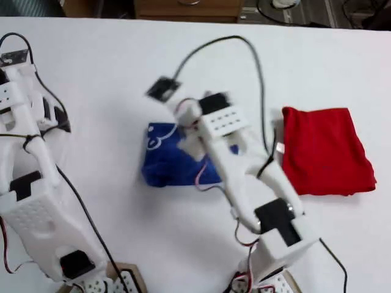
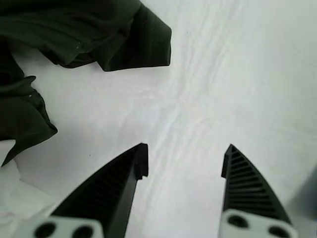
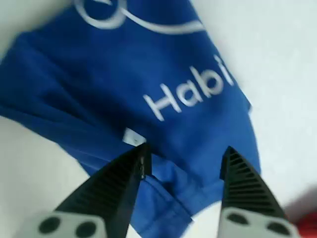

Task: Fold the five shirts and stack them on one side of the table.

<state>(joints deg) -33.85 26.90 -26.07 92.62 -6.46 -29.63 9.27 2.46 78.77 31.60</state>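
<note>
High view: a white counter (image 1: 110,73) takes up nearly all of the picture, with a wooden cabinet (image 1: 189,7) and loose wires beyond its far edge. A folded red shirt (image 1: 324,152) lies flat toward the right side. A blue shirt (image 1: 165,165) lies bunched near the middle, well apart from the red one. The right arm (image 1: 244,165) stretches from the near edge across the blue shirt and covers part of it. A black cable (image 1: 244,49) loops over the counter to this arm. The left arm (image 1: 30,183) stands along the left edge, away from both shirts.

Left wrist view adds a rumpled green shirt (image 2: 99,29), which lies on the counter (image 2: 237,74) ahead of the left tool (image 2: 187,148). This tool is spread wide and holds nothing. Bare counter lies between its fingers, and the green shirt is clear of both.

Right wrist view shows the blue shirt (image 3: 74,74) close up, with white lettering and a small white label (image 3: 132,136) at a hem. The right tool (image 3: 186,148) is also spread wide and grips nothing. It sits over the shirt's hem, with one fingertip (image 3: 141,153) just beside the label. Whether the tips touch the cloth cannot be told. A sliver of the red shirt (image 3: 309,225) shows at the corner.
</note>
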